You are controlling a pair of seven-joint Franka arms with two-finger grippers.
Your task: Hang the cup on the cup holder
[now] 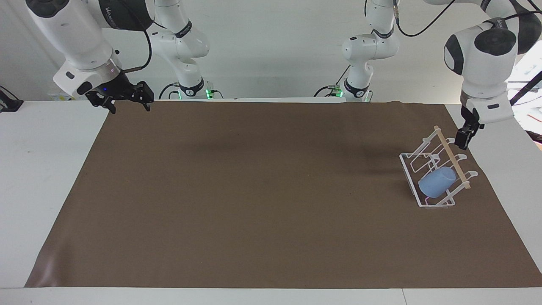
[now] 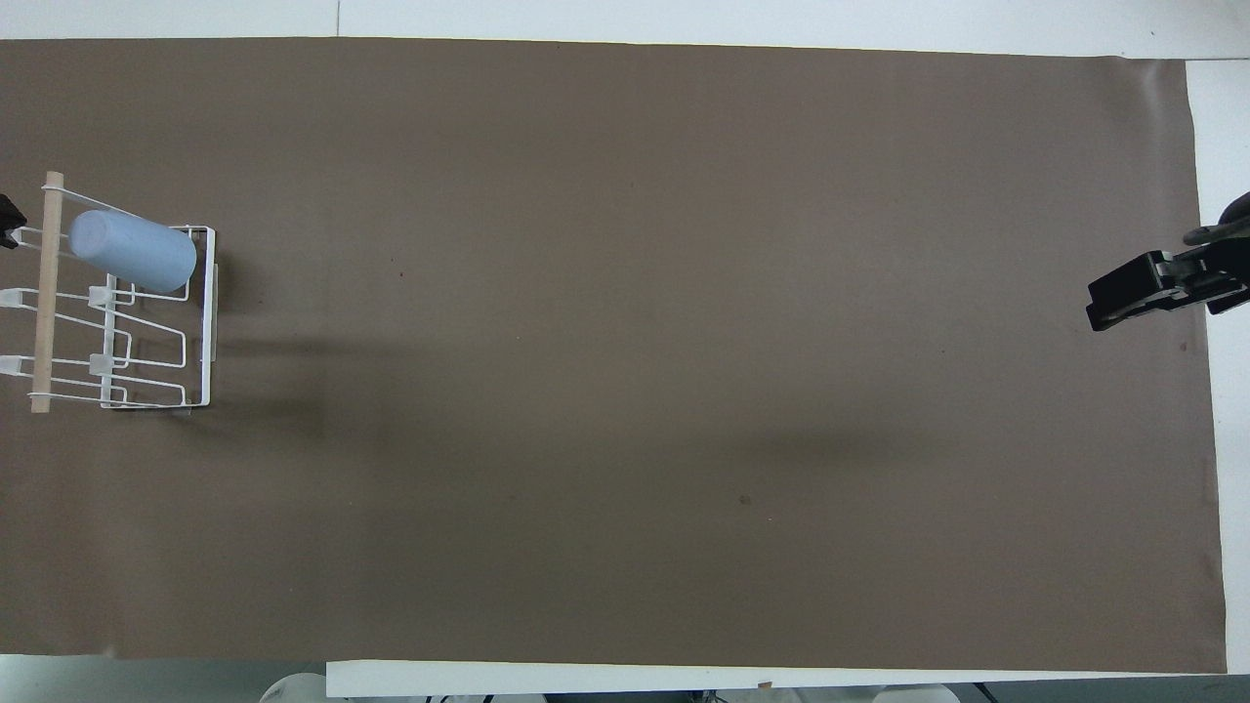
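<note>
The light-blue cup (image 1: 436,182) rests tilted on the slanted prong of the cup holder (image 1: 451,153) that is farthest from the robots. The holder is a white wire rack with a wooden bar, standing on the mat at the left arm's end of the table. Both also show in the overhead view: the cup (image 2: 132,252) and the holder (image 2: 207,322). My left gripper (image 1: 462,140) is empty, raised in the air beside the holder's bar, apart from the cup. Only its tip (image 2: 8,223) shows in the overhead view. My right gripper (image 1: 123,99) waits open and empty over the mat's edge at the right arm's end (image 2: 1152,288).
A brown mat (image 1: 254,190) covers most of the white table (image 1: 42,169). Nothing else lies on the mat. The holder stands close to the mat's edge at the left arm's end.
</note>
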